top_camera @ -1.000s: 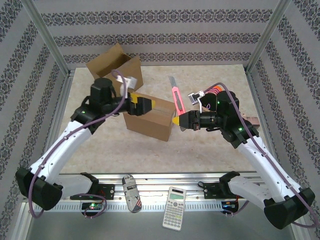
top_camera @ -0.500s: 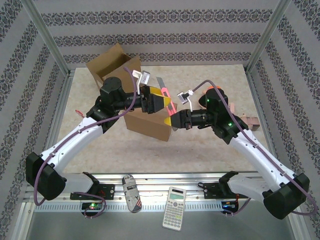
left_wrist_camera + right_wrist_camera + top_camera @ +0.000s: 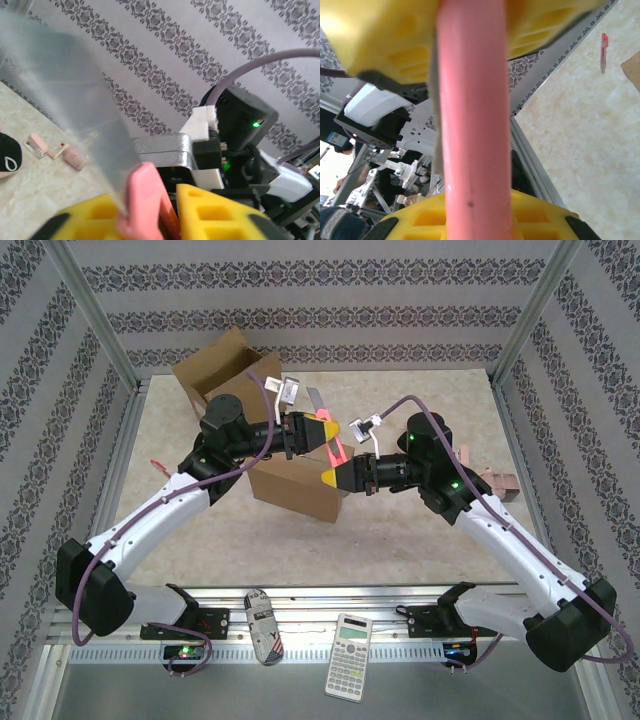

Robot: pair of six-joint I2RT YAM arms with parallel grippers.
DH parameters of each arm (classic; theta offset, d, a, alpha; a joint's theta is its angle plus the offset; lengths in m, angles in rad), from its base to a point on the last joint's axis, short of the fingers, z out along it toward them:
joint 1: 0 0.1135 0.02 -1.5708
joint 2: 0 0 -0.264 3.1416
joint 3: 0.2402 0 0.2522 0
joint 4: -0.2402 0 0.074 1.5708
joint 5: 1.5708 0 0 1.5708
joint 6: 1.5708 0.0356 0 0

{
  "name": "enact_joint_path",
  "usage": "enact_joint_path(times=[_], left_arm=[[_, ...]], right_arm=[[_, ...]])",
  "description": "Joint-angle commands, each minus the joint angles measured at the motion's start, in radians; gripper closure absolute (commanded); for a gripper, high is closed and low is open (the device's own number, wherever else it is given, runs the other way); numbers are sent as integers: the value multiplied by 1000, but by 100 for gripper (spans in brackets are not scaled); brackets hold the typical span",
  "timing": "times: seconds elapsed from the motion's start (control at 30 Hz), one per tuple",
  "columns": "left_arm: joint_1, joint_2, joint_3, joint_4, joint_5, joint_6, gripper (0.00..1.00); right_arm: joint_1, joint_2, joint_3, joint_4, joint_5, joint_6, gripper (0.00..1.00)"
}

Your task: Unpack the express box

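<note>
The express box, a closed brown carton, sits mid-table. Just above its right end both grippers hold a pink box cutter between them. My left gripper is shut on the cutter's upper part, its yellow fingers on either side of the pink handle, with the grey blade rising past the camera. My right gripper is shut on the lower end. In the right wrist view the handle runs from my right gripper up to the left arm's yellow fingers.
An open, empty-looking carton stands at the back left. A red pen lies at the left, and a pinkish object lies at the right behind the right arm. A calculator and a small striped item rest on the front rail.
The right gripper has kept hold of the box cutter in the air. The left gripper has swung from the box over to the cutter and shut on it.
</note>
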Motion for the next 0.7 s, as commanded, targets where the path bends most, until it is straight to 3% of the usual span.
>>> enact_joint_path(times=[0.0, 0.2, 0.33, 0.4, 0.47, 0.67], left_arm=[[-3, -32, -20, 24, -26, 47, 99], [-3, -43, -56, 52, -66, 24, 100], [-3, -70, -107, 107, -169, -43, 100], [-3, -83, -135, 142, -220, -85, 100], [-2, -94, -155, 162, -263, -120, 100], [-3, -90, -190, 249, -305, -219, 100]], right_arm=[[13, -4, 28, 56, 2, 20, 100], [10, -48, -1, 132, 68, 77, 98], [18, -120, -80, 313, 161, 172, 47], [28, -154, -118, 366, 220, 189, 34], [43, -178, -151, 402, 271, 201, 30], [84, -183, -216, 506, 345, 239, 32]])
